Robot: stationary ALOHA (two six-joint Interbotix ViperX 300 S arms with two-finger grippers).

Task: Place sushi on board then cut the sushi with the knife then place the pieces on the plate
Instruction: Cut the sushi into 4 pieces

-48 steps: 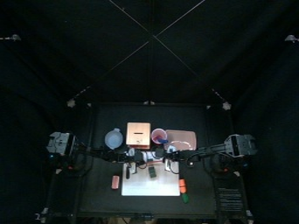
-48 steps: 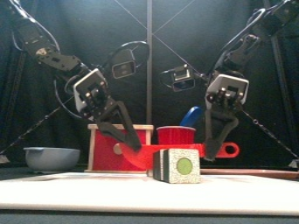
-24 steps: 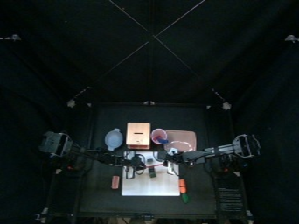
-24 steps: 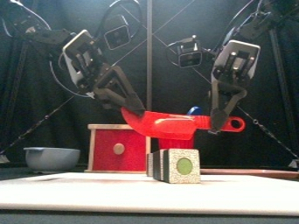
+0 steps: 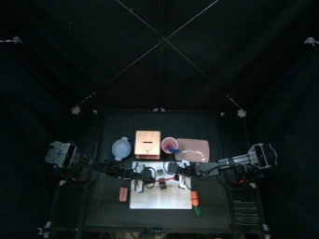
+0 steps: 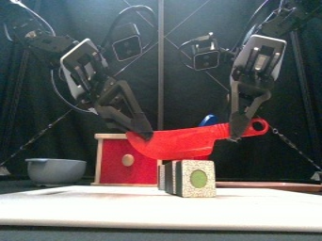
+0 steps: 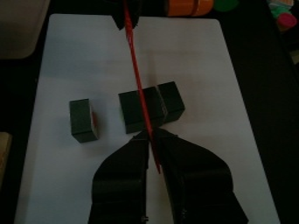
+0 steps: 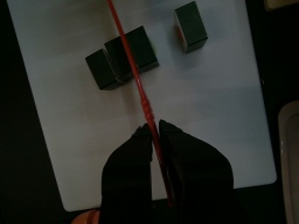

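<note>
So both grippers are clamped on the red knife [image 6: 189,141]; the left gripper [image 6: 136,124] pinches the blade tip and the right gripper [image 6: 234,130] has the handle end; it hangs tilted just above the sushi [image 6: 189,177], which sits on the white board [image 6: 75,200]. Risk as I see it: the tilted blade lands off the seam, or shoves the sushi sideways, since nothing pins it down. The front view hides the loose piece [image 7: 84,120]; the left wrist view shows it lying apart, with the blade lined up over the sushi.
</note>
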